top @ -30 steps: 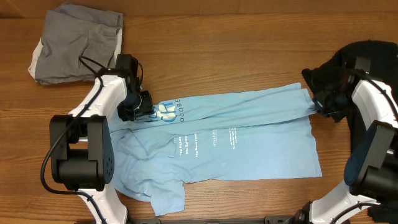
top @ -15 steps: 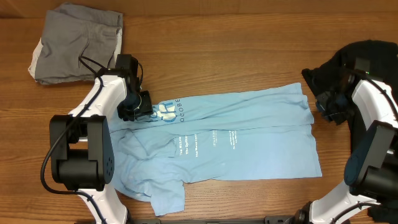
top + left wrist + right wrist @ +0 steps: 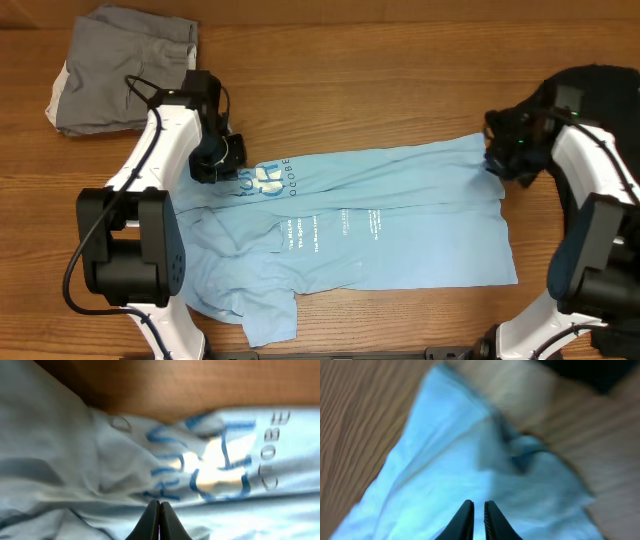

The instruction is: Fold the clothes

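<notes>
The blue shirt point(image 3: 400, 230) lies across mid-table, its lengthwise fold seemingly under way. The left gripper point(image 3: 159, 512) is clamped shut at the collar end. The right gripper point(image 3: 479, 512) is nearly closed at the hem, its grip unclear. Next, both ends need lifting together.

Blue T-shirt point(image 3: 400, 200), grey garment point(image 3: 120, 70) on table point(image 3: 350, 80)

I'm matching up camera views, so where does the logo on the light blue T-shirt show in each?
Overhead: logo left of centre, at the shirt's upper edge.
Left wrist: right of centre.
Right wrist: not in it.
Shared landmark: the light blue T-shirt cloth.
</notes>
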